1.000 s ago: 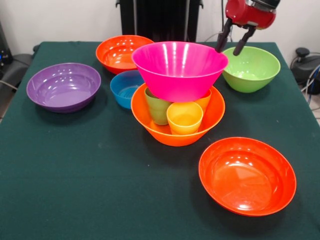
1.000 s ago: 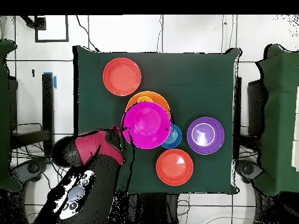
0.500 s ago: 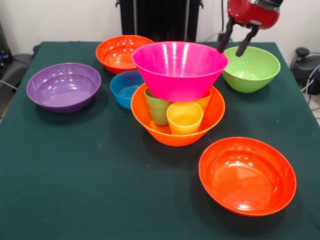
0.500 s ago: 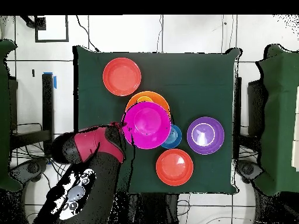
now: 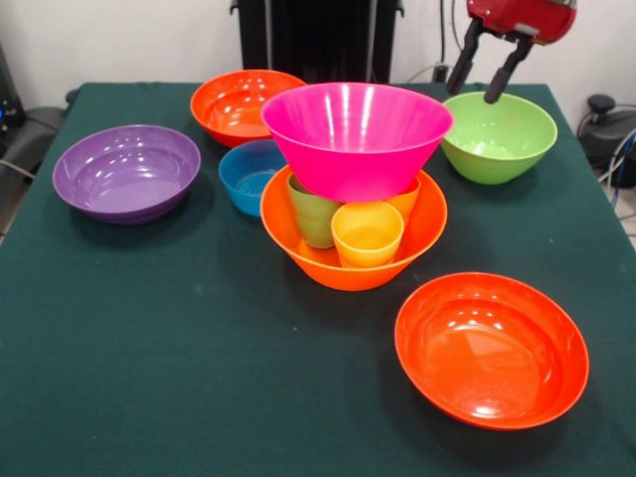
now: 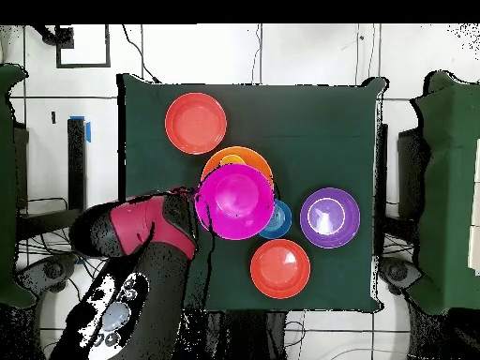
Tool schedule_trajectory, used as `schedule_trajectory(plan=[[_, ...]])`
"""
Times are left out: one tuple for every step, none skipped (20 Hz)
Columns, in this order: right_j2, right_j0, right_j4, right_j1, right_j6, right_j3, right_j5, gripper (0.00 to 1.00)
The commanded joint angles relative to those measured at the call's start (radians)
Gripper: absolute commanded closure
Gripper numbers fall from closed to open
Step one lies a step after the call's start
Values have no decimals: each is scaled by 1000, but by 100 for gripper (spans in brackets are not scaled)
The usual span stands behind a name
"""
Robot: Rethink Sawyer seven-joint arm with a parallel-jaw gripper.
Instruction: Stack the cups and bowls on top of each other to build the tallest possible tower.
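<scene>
Hand: we are seeing the hand (image 5: 488, 72) hanging at the top right of the front view, above the far rim of the lime green bowl (image 5: 499, 135); its two dark fingers (image 5: 463, 65) are spread apart and holding nothing.
Arm: in the overhead view we are seeing the red arm (image 6: 141, 227) covering the counter's left part beside the pink bowl.
Tower: we are finding the light orange bowl (image 5: 328, 260) sitting near the middle of the counter (image 5: 149, 358) as the base; the green cup (image 5: 312, 215), the yellow cup (image 5: 367, 235) and the orange cup (image 5: 405, 201) are standing upright inside it, and the pink bowl (image 5: 355, 137) is resting on top of the cups.
Blue bowl: we are seeing the blue bowl (image 5: 248, 174) sitting just left of the tower, partly hidden behind it.
Purple bowl: the purple bowl (image 5: 126, 171) is lying at the left, apart from the others.
Red-orange bowls: we are seeing one red-orange bowl (image 5: 235, 104) at the far side behind the blue one, and the other red-orange bowl (image 5: 491, 348) at the near right, well apart from the tower.
</scene>
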Motion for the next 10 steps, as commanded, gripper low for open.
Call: schedule_trajectory(plan=[[75,-40,-23,35,51,-86,125,0],[79,-44,-25,42,43,-99,132,0],[82,-49,-27,52,37,-114,144,0],[84,-52,-30,62,31,-131,154,0],[82,-51,-33,76,32,-149,167,0],[84,-51,-34,94,35,-168,174,0],[94,-58,-29,109,36,-183,178,0],[104,-65,-24,125,37,-198,182,0],[115,-72,-16,136,38,-213,190,0],[130,-82,-2,142,42,-217,191,0]])
